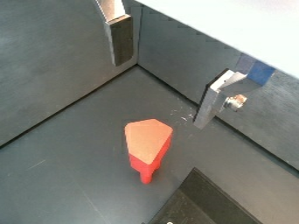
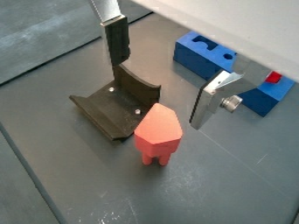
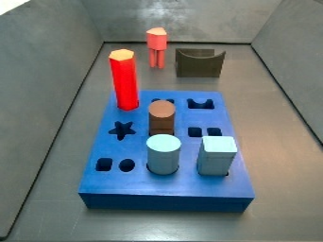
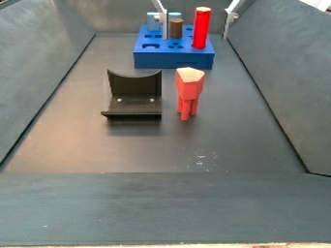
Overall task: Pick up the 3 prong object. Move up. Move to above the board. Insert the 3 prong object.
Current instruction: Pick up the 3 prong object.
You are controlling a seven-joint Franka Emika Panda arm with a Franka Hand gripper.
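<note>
Dark grey floor and grey walls surround me, and my claw hangs open and empty above it. Beyond my claw sits the blue board, its cut-outs holding a red column, brown cylinder and pale blocks. Just beneath my fingers stands the salmon peg, beside a dark U-shaped block.

We see the gripper above the peg, its fingers flat brushed metal with matt dark pads. The peg looks like matt salmon plastic, smooth-faced. Beside it, the dark grey block is dull, faintly layered plastic. Beyond the peg, the board is matt blue plastic and the red column slightly glossy. The floor is dark, scuffed, faintly sheened.
</note>
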